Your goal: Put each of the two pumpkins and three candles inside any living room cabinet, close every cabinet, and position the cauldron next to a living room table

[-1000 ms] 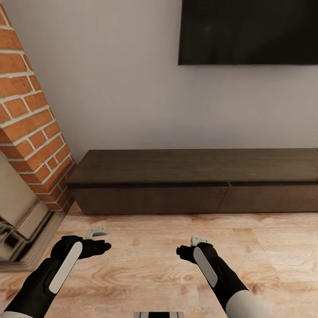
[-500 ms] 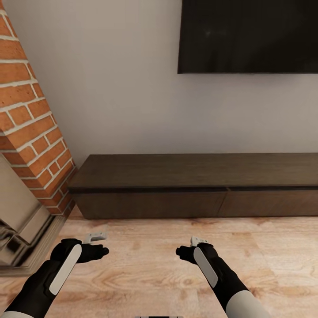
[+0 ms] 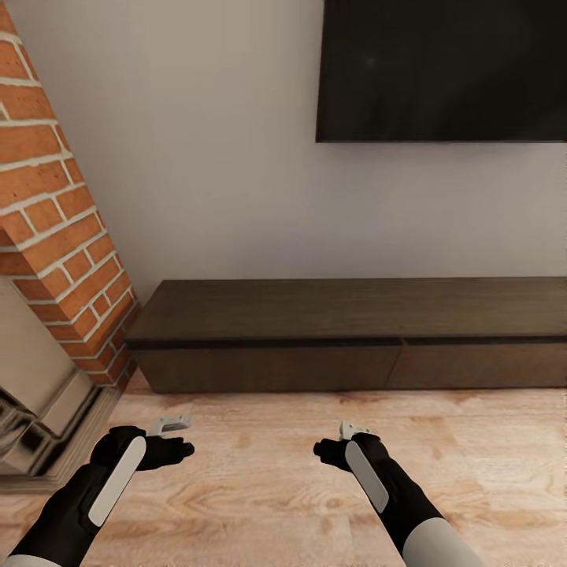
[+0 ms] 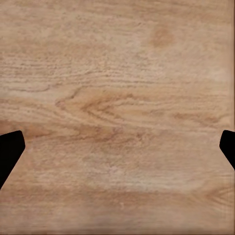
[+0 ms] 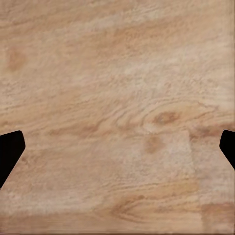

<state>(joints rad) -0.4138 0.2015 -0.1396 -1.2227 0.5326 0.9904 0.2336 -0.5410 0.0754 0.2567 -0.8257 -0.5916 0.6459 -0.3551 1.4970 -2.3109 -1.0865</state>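
The robot stands facing the cabinet point(image 3: 346, 335), which runs along the wall across the middle of the frame, and I'd judge this a moment of travel or lining up rather than handling: nothing is being carried. The left gripper point(image 3: 175, 426) sits at lower left and the right gripper point(image 3: 354, 431) just right of lower centre, both held low over the floor point(image 3: 268, 488) and well short of the cabinet. In each wrist view the dark fingertips point(image 4: 10, 152) stand far apart at the two edges with only bare wood grain between them, the same for the right pair point(image 5: 10, 152), so both grippers are released and empty. By my count: one cabinet, with two flat fronts showing, both flush and so apparently closed; one dark screen point(image 3: 441, 71) at upper right; one brick fireplace point(image 3: 55, 236) at the left edge. From here I can see no pumpkins, candles or cauldron, so I cannot say where they are. The next move, I'd guess, calls either for closing in and pulling a handleless front open, which would need a fingertip on its edge, or for turning away to find the small things first.
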